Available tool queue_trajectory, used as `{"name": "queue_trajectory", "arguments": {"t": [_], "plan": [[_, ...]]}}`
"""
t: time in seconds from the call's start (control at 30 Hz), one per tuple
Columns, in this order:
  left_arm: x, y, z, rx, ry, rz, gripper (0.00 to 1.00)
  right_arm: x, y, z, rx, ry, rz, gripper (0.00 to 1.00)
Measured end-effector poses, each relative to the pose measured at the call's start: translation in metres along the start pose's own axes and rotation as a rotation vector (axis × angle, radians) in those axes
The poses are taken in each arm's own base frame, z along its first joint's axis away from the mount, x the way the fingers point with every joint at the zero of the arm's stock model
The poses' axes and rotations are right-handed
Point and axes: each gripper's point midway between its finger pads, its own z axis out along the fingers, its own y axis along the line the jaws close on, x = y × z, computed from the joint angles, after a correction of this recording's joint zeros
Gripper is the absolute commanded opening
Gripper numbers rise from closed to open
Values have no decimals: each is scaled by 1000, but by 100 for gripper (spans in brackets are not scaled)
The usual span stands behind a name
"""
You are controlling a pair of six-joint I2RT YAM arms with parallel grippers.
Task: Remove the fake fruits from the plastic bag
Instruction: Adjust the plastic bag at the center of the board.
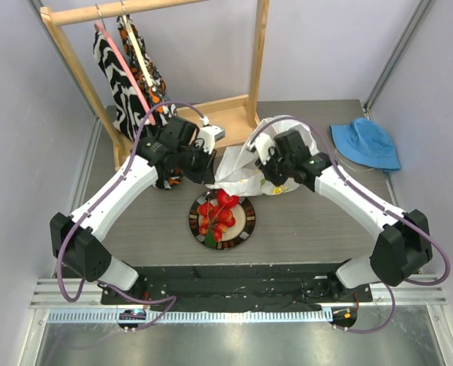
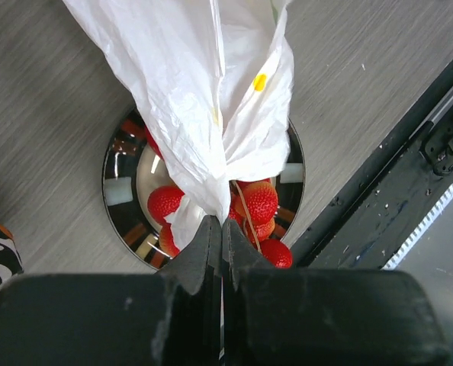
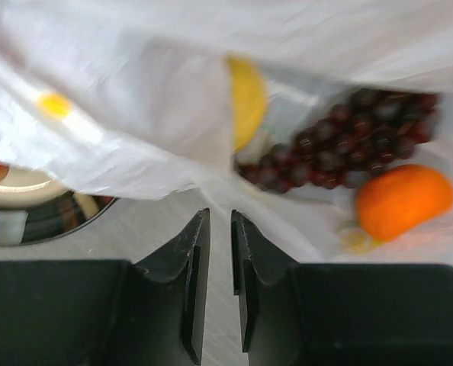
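Left claw point(image 2: 220, 242) pinches the plastic bag point(image 2: 211, 91) above the plate point(image 2: 118, 191).
Clamped on a gathered fold, it likely holds the bag up so the fruit can come out. The bag sits mid-frame in the overhead view, and red berries point(image 2: 258, 202) lie on the plate on the desk point(image 2: 43, 114). The right claw point(image 3: 220, 229), narrow and gripping nothing, faces the lemon point(image 3: 245, 99), grapes point(image 3: 348, 145) and orange point(image 3: 402, 200) inside the bag.

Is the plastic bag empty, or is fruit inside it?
Not empty: right wrist view shows lemon, grape bunch and orange inside the plastic bag.
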Motion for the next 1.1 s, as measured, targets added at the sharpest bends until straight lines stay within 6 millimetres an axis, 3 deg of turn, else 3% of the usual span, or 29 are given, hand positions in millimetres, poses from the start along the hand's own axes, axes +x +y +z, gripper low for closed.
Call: {"name": "queue_trajectory", "arguments": {"t": [0.17, 0.27, 0.4, 0.47, 0.5, 0.6, 0.63, 0.67, 0.77, 0.93, 1.1], "plan": [[8, -1, 2, 12, 22, -8, 0, -55, -40, -19, 82, -138, 18, 25], [12, -1, 5, 16, 34, -13, 0, -72, -45, -17, 82, -178, 15, 24], [12, -3, 5, 24, 32, -12, 0, -62, -39, 9, 43, -127, 37, 19], [11, -4, 4, 29, 27, -14, 0, -51, -35, 28, 22, -78, 50, 18], [6, -5, 2, 30, 16, -10, 0, -35, -31, 47, 3, -19, 70, 17], [0, -6, -1, 30, -1, -6, 0, -26, -30, 54, 14, 9, 71, 17], [-4, -7, -2, 30, -13, -5, 0, -21, -31, 56, 28, 22, 70, 20], [-7, -8, -3, 31, -21, -4, 0, -19, -32, 56, 38, 32, 71, 33], [-16, -9, -6, 31, -47, 3, 0, -13, -37, 65, 74, 54, 78, 57], [-18, -9, -6, 31, -53, 5, 0, -6, -28, 92, 8, 95, 106, 70], [-19, -8, -4, 31, -53, 6, 0, -19, -13, 91, -96, 79, 121, 75]]}}
